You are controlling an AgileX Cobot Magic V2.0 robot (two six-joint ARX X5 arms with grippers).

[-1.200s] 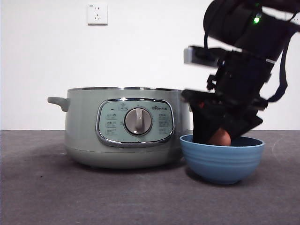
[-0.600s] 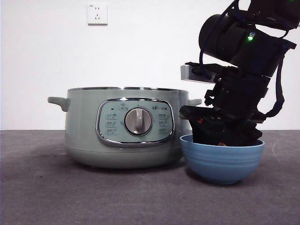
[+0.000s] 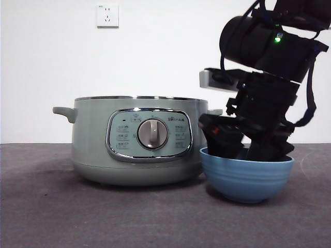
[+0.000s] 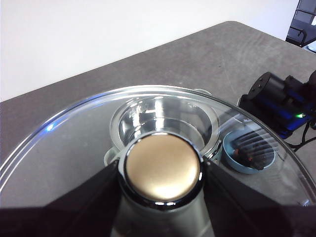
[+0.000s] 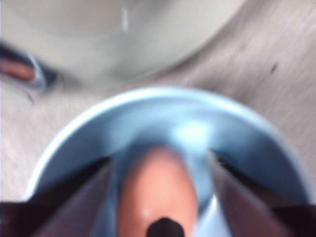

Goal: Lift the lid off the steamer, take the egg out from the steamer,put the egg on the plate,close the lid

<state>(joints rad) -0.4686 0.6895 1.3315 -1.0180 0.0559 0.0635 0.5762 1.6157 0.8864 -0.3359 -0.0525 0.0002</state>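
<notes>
The sage-green steamer [image 3: 93,144] stands open on the table, without its lid. In the left wrist view, my left gripper [image 4: 162,170] is shut on the knob [image 4: 162,165] of the glass lid [image 4: 74,148] and holds it above the steamer [image 4: 163,116]. The blue bowl that serves as the plate [image 3: 245,181] stands just right of the steamer. My right gripper [image 3: 245,147] reaches down into it with its jaws spread. The egg [image 5: 157,192] lies in the bowl [image 5: 79,148] between the jaws, with gaps on both sides. In the front view the bowl's rim hides the egg.
The right arm [image 3: 269,46] hangs big and dark over the bowl, close to the steamer's right handle [image 3: 214,111]. The grey table [image 3: 103,217] meets a white wall with a socket [image 3: 107,15].
My right gripper lowered the egg into the bowl until it dropped below the rim, then spread its jaws off it. The bowl shifted slightly to the right.
</notes>
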